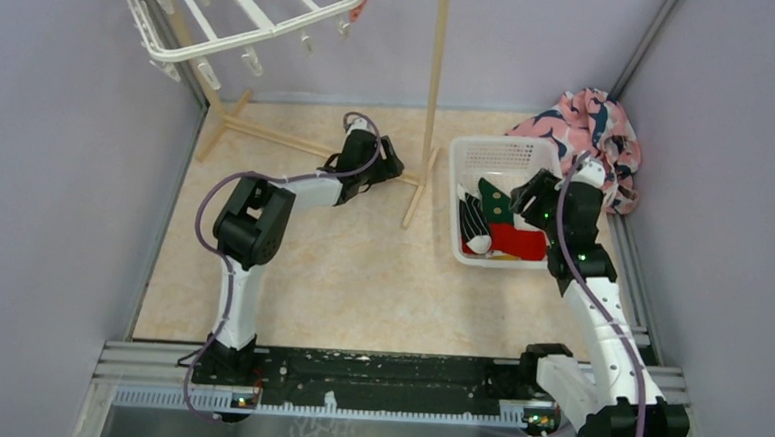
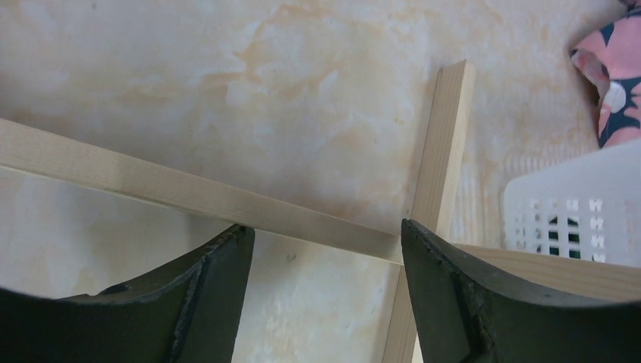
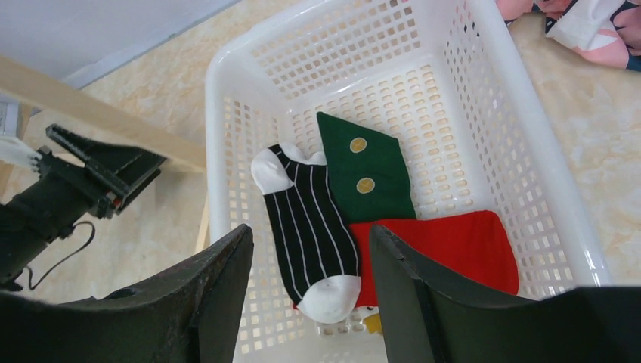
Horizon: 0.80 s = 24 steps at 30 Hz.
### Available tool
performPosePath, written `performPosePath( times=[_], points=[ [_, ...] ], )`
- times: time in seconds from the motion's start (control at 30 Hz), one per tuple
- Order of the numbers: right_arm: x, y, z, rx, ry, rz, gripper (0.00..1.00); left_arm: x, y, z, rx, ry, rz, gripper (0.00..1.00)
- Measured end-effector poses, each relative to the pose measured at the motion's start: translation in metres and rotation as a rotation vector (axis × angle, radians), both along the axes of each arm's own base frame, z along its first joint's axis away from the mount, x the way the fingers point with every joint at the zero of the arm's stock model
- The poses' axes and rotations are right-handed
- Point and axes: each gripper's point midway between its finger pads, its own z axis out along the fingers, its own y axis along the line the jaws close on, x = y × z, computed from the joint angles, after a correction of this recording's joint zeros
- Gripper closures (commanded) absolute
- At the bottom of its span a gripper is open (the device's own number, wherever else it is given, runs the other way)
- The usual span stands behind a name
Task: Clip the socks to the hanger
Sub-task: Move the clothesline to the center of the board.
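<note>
Three socks lie in the white basket (image 3: pixel 219 113): a black striped sock (image 3: pixel 311 227), a dark green sock (image 3: pixel 366 170) and a red sock (image 3: pixel 446 246). They also show in the top view, the black striped sock (image 1: pixel 473 223), the green sock (image 1: pixel 493 199) and the red sock (image 1: pixel 516 240). My right gripper (image 3: pixel 310 261) is open and empty, hovering above the basket over the striped sock; it also shows in the top view (image 1: pixel 530 196). The white hanger (image 1: pixel 239 10) hangs at the upper left. My left gripper (image 2: pixel 326 242) is open and empty, low over the wooden rack's base (image 2: pixel 227 200).
A wooden pole rack (image 1: pixel 434 91) stands mid-table, its foot bars (image 1: pixel 278 138) on the beige floor. A pink-and-navy cloth heap (image 1: pixel 588 129) lies behind the basket (image 1: pixel 455 182). Purple walls close in on both sides.
</note>
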Motion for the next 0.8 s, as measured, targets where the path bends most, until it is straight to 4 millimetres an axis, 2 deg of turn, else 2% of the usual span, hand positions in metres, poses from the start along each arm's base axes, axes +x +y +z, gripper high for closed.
performPosePath(
  times=[0.37, 0.5, 0.63, 0.73, 0.8],
  points=[
    [-0.008, 0.0, 0.003, -0.02, -0.002, 0.015, 0.41, 0.068, -0.024, 0.008, -0.039, -0.079, 0.042, 0.24],
    [-0.011, -0.001, -0.001, -0.033, 0.015, 0.02, 0.41, 0.082, -0.026, 0.009, -0.048, -0.104, 0.039, 0.23],
    [-0.009, 0.0, -0.003, -0.029, 0.02, 0.025, 0.41, 0.073, -0.02, 0.007, -0.045, -0.117, 0.028, 0.2],
    [-0.005, 0.005, -0.009, -0.018, 0.037, 0.047, 0.41, 0.049, -0.01, 0.006, -0.043, -0.105, 0.012, 0.18],
    [-0.002, 0.011, -0.013, -0.016, 0.048, 0.063, 0.41, 0.031, -0.004, 0.013, -0.051, -0.109, -0.002, 0.13]
  ],
)
